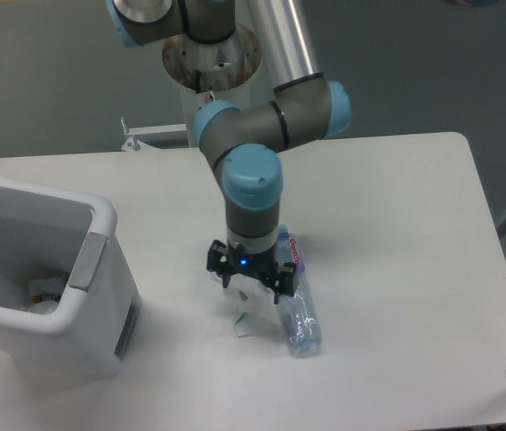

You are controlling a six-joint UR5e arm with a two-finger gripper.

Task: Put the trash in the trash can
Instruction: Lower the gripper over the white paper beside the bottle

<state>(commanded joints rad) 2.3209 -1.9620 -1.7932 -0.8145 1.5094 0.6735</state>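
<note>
We see the black two-finger gripper (249,289) down on the crumpled white paper carton (243,313); its jaws are open. Clear plastic bottle (298,310) lies just right. Large white plastic bin (100,296) far left.

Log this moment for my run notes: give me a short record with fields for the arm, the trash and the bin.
arm: gripper low over the table, pointing down
carton: white paper carton under the jaws; not gripped
bottle: clear bottle lying on the table, right beside the gripper
bin: white trash can at the table's left, something pale already inside
</note>
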